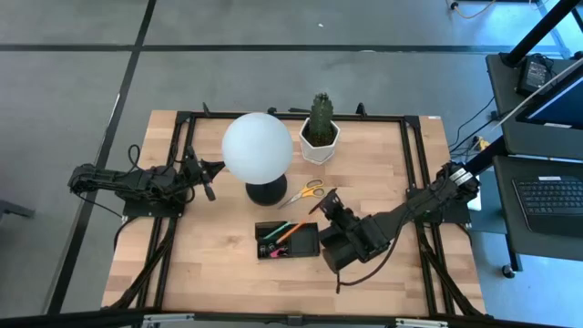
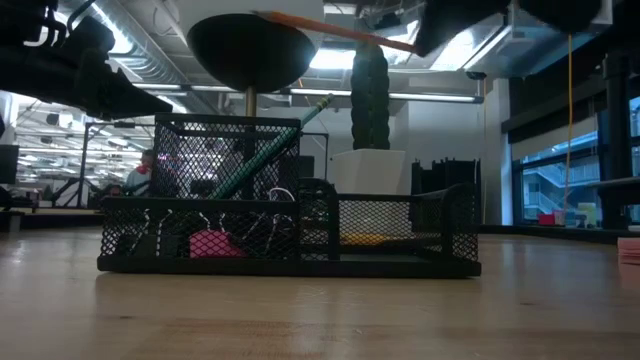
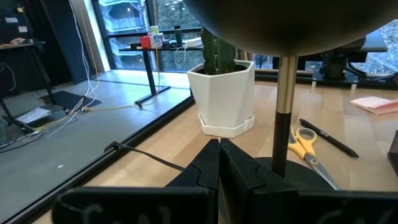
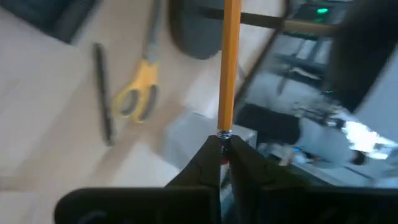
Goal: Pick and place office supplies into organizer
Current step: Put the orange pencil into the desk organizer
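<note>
The black mesh organizer sits on the table's near middle. A green pencil leans in its tall compartment, and a pink item lies in a low one. My right gripper hovers above the organizer, shut on an orange pencil. Yellow-handled scissors and a black pen lie flat beside the lamp base. My left gripper waits shut, left of the lamp. My right gripper pinches the orange pencil at its metal ferrule end between the two fingertips. The pencil runs straight on from the fingers, along them, toward the table's left. It is lifted clear above the organizer and lies nearly level, with its free end slightly higher.
A white globe lamp on a round black base stands just beyond the organizer. A potted cactus is behind it. A pink sticky-note pad lies toward the right. Bare wood stretches along the near edge.
</note>
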